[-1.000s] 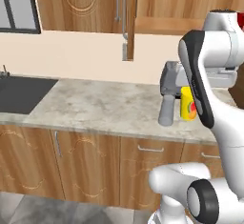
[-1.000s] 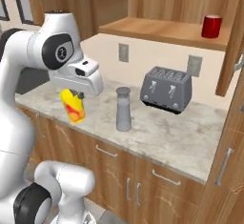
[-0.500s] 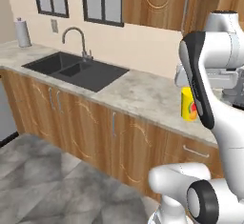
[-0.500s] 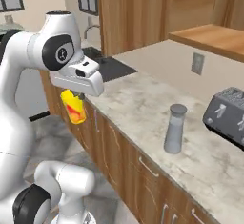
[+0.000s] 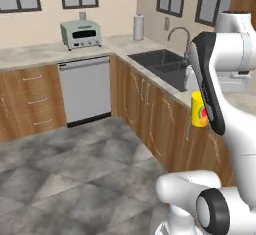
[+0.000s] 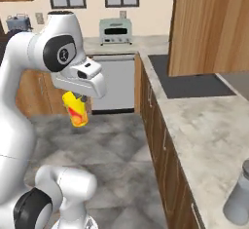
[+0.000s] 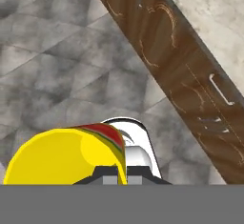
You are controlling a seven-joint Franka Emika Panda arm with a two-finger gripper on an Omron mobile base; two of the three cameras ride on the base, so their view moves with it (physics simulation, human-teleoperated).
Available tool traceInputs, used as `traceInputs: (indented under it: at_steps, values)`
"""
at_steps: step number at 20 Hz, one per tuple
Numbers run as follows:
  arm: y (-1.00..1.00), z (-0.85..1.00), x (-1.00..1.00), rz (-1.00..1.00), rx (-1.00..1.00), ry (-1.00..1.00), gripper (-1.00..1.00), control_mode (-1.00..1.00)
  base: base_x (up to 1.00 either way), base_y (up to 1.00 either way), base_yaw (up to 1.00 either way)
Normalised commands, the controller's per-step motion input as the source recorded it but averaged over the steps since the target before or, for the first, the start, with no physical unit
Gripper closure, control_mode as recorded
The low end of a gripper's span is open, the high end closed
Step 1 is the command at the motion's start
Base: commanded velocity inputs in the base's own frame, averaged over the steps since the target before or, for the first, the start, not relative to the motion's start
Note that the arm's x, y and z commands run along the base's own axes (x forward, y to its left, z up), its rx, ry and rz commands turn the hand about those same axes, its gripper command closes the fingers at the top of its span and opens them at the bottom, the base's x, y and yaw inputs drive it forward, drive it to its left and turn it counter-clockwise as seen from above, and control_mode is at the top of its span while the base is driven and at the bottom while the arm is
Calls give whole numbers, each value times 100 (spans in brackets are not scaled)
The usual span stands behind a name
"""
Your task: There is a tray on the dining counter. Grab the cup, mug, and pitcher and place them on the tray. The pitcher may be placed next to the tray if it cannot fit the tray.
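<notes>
Cup [image 6: 76, 109], the yellow one with a red-orange mark, hangs tilted in the gripper [image 6: 78, 99], whose jaws are closed tight on its upper part. It is held in the air above the grey floor [image 5: 75, 169], beside the wooden cabinets [image 7: 167, 75].

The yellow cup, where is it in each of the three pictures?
Left base view: the cup hangs right of centre, beside the white arm.
Right base view: the cup sits left of centre, under the gripper.
Hand view: the cup is at the bottom left.
Shared landmark: the grey tiled floor.
</notes>
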Motion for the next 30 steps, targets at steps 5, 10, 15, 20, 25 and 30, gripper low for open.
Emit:
traceInputs:
  at_steps: [5,10,15,20,25,30]
  values:
    - [0,0,0,0,0,0,100,100,0,20,77]
    - [0,0,0,0,0,0,100,100,3,26,67]
    - [0,0,0,0,0,0,100,100,48,21,48]
    - [0,0,0,0,0,0,100,100,33,0,64]
    - [0,0,0,0,0,0,100,100,27,0,68]
    - [0,0,0,0,0,0,100,100,35,0,66]
